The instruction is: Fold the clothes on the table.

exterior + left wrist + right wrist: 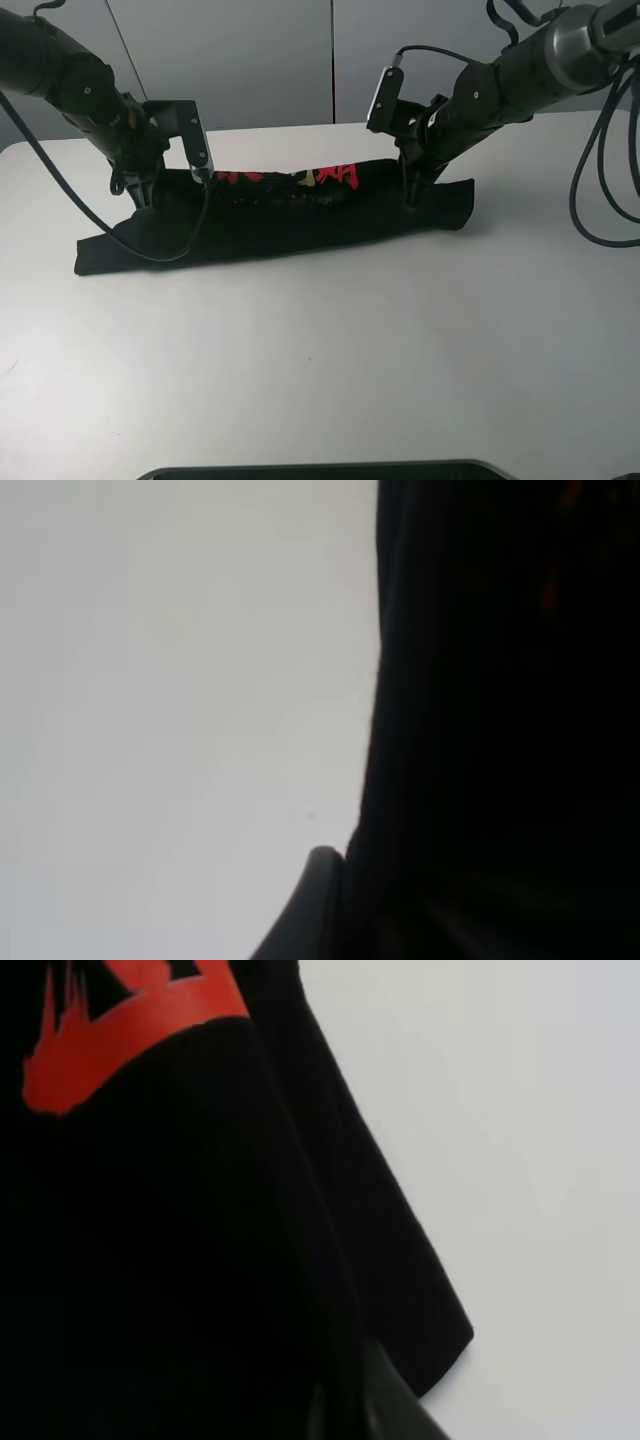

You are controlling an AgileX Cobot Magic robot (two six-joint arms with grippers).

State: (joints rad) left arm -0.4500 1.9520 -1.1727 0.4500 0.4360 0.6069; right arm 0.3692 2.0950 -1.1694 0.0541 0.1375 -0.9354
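Black T-shirt (270, 225) lies in a long band across the white table (320, 360). Left gripper (142, 192) and right gripper (409, 198) are both pressed together, tips down on its ends.

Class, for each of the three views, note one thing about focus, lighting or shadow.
Exterior high view: sharp and evenly lit, only a soft shadow beneath the black T-shirt on the white table. Left wrist view: very close and blurred, the shirt a near featureless dark mass. Right wrist view: also soft, though the red print stands out clearly against the black.
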